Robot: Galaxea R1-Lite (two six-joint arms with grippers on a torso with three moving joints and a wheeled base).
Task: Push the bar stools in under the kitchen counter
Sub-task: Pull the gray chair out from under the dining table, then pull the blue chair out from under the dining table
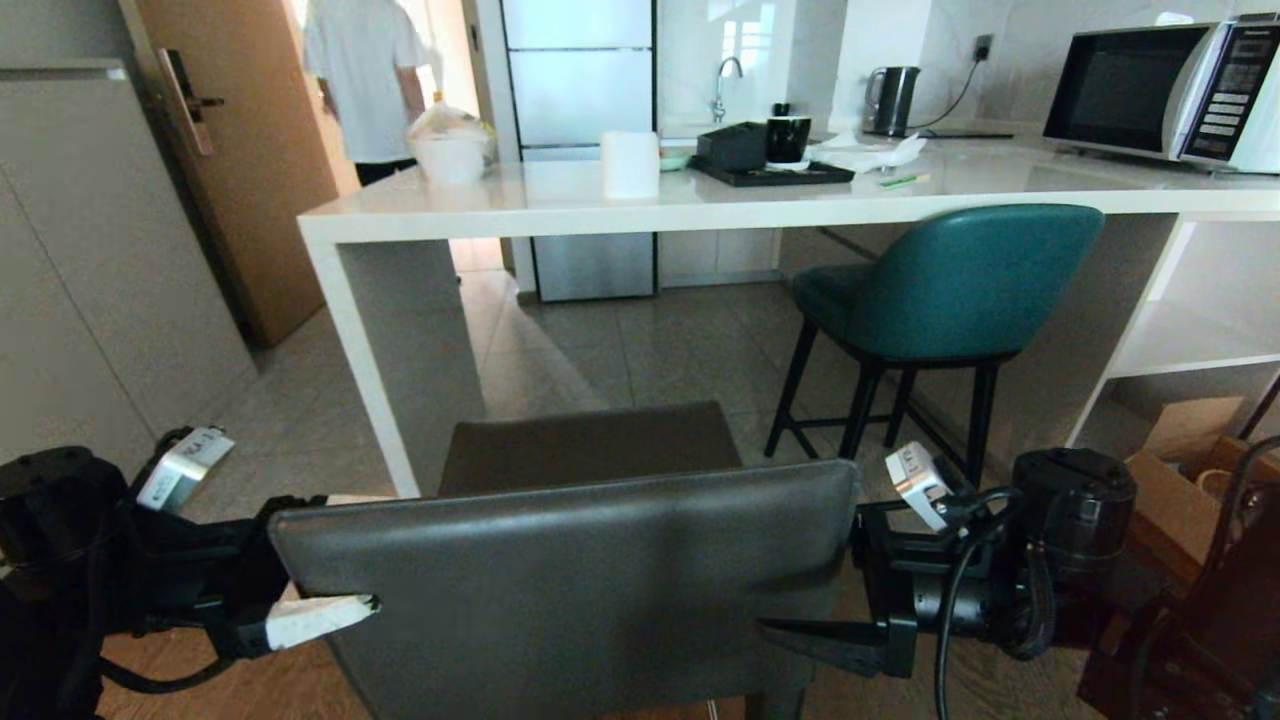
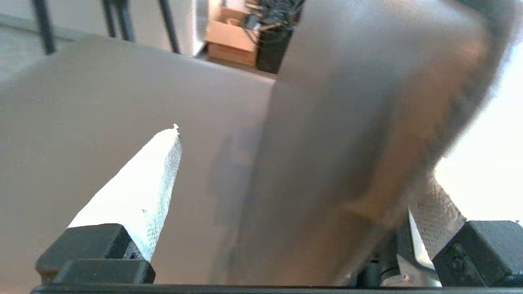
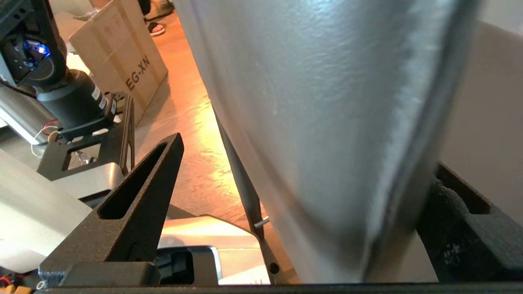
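The dark grey bar stool [image 1: 570, 580] stands right in front of me, its rectangular back facing me and its seat [image 1: 590, 440] pointing at the kitchen counter [image 1: 700, 200], close to the white end panel [image 1: 400, 350]. My left gripper [image 1: 350, 585] is open and straddles the left edge of the back; one taped finger [image 2: 139, 192] lies on my side of it. Open as well, my right gripper [image 1: 790, 605] straddles the right edge, with the leather back [image 3: 347, 122] between its black fingers [image 3: 139, 196]. The teal bar stool [image 1: 950, 290] sits partly under the counter, further right.
A person [image 1: 365, 80] stands in the doorway behind the counter beside a wooden door [image 1: 250, 150]. On the counter are a paper roll [image 1: 630, 165], a black tray [image 1: 770, 175], a kettle [image 1: 892, 100] and a microwave [image 1: 1160, 90]. Cardboard boxes [image 1: 1180, 480] lie below the white shelf unit [image 1: 1190, 340].
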